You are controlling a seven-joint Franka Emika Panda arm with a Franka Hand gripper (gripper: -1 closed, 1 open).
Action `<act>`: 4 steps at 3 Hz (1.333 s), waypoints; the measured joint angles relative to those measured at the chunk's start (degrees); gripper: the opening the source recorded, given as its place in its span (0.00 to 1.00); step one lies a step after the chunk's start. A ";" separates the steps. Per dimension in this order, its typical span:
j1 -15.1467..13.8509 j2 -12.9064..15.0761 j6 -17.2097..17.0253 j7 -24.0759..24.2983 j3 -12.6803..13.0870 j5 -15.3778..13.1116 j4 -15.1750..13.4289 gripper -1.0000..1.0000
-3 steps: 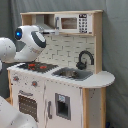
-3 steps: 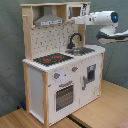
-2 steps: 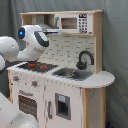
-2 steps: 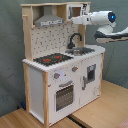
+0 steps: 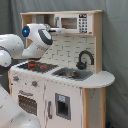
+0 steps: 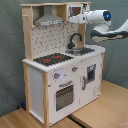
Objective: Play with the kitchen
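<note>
- Standing upright on a wooden table [image 6: 95,112]: the kitchen [image 6: 62,62], filling most of both exterior views, white panels framed in light wood.
- Showing on its worktop in the first exterior view: black stovetop [image 5: 36,65] with red burners at 9 o'clock of the grey sink [image 5: 73,74], black faucet [image 5: 84,59] arching at the sink's 1 o'clock.
- Sitting below the stovetop: oven door [image 6: 64,96] with its dark window, knobs just above it.
- Hanging under the top shelf in the second exterior view: grey hood [image 6: 48,20], directly above the stovetop [image 6: 52,59].
- Reaching in at shelf height: white robot arm [image 5: 30,40], coming from 9 o'clock in the first exterior view and from 3 o'clock in the second exterior view.
- Pointing toward the microwave panel [image 5: 74,23] in the upper section: end effector [image 6: 75,19], just beside the upper cabinet; cannot tell whether open or closed.
- Glowing blue on the arm's wrist: a small light [image 6: 106,15].
</note>
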 joint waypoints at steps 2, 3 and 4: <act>-8.69 2.00 -0.02 0.09 7.30 0.03 5.92 1.00; -10.62 1.99 -0.04 0.54 10.11 0.07 9.00 1.00; -10.63 1.99 -0.05 0.55 10.11 0.07 8.99 0.00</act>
